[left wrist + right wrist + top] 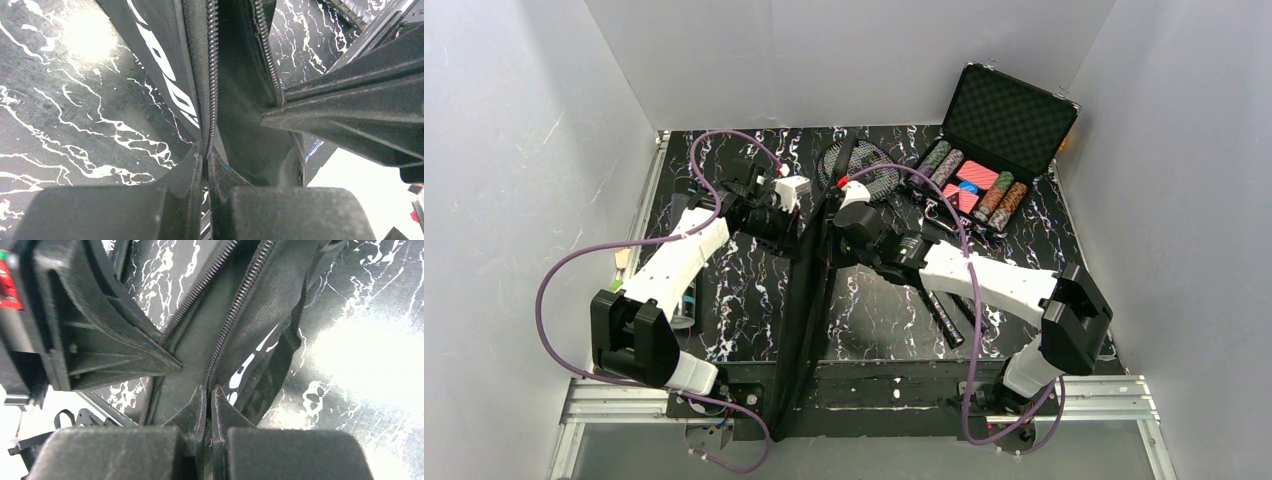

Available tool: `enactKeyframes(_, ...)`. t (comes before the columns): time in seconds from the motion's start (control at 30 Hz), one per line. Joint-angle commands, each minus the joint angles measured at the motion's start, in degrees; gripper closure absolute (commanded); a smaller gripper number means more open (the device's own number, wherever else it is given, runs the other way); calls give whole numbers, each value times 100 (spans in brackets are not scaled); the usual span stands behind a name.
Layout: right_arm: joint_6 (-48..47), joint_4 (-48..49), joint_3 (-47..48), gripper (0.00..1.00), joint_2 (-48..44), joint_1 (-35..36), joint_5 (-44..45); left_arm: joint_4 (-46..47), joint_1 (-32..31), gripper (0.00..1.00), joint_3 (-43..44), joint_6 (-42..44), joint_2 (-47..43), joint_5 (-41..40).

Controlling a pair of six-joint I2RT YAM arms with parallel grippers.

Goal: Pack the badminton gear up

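My left hand (207,167) is pinched shut on one zipped lip of the racket bag (804,300), and my right hand (210,402) is clamped on the opposite lip. The bag lies lengthwise mid-counter (874,320). If I spread too hard, I judge the thin edge could slip free and the mouth collapse.

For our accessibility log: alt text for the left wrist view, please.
The left hand pinches one zipper edge of the open black bag; the right hand grips the opposite edge, over a black marbled table.
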Motion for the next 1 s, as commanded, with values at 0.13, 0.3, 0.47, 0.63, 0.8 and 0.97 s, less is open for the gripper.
enactKeyframes(0.13,115,322,-339,99,-133,-769,-1275,-218,132,100,866,-175,-120,-674)
enactKeyframes(0.3,-242,-91,577,99,422,-1149,-2305,-46,173,100,942,-195,-318,-1058)
enactKeyframes(0.47,-437,-281,770,85,467,-1282,-2583,-1,286,100,795,-242,-115,-1208)
enactKeyframes(0.63,-377,-435,358,66,168,-1860,-2793,92,582,100,877,-378,256,-1113)
enactKeyframes(0.8,-673,-1076,317,45,-38,-2629,-2744,83,619,100,1133,-484,602,-1140)
enactKeyframes(0.97,-1287,-2082,680,39,96,-3334,-1933,-113,624,100,1368,-639,852,-1505)
